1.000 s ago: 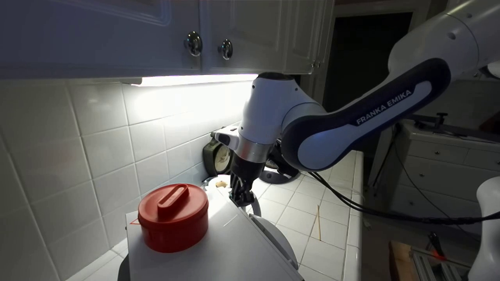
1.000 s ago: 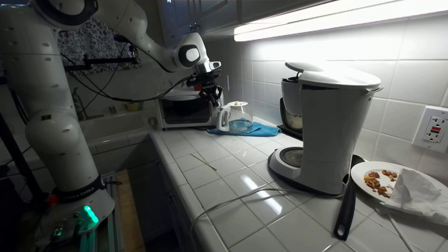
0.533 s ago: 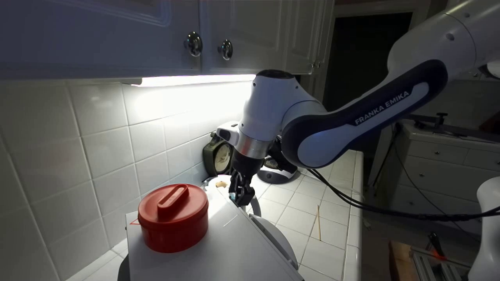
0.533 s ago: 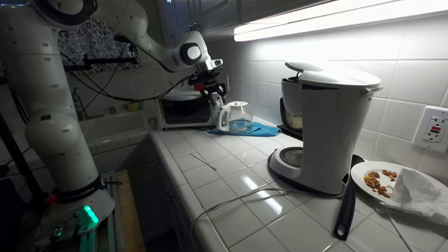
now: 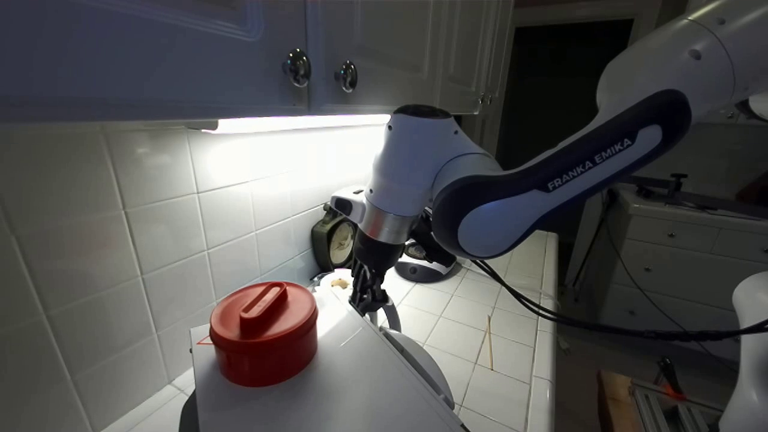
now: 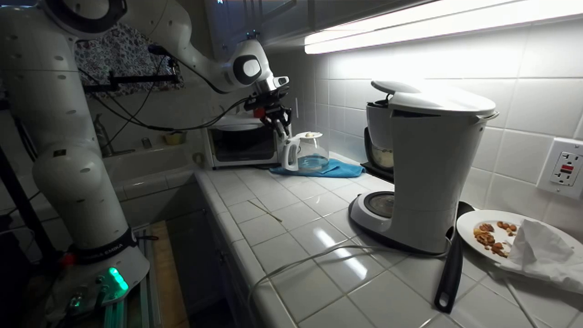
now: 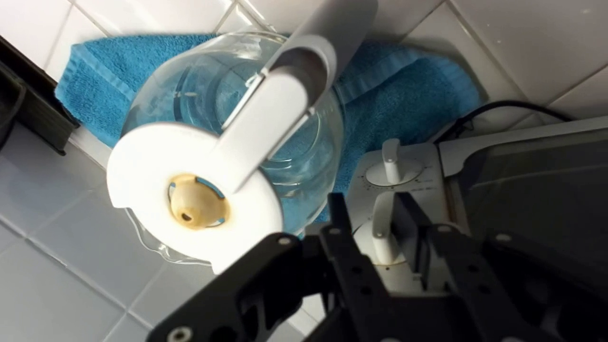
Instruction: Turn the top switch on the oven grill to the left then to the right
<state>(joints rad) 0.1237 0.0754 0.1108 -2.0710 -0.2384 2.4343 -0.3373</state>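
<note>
Switch (image 7: pixel 383 228) between jaws, gap alongside

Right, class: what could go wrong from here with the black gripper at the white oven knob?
The black two-fingered gripper might slip: a gap shows beside the narrow white knob. Its swing could bump the clear glass coffee pot close by. The red round lidded tub atop the white boxy oven grill might slide if that gets jolted.

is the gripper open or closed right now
Open. In the wrist view the gripper has its fingers apart, with the white top switch of the oven grill showing between them and a gap on one side.
</note>
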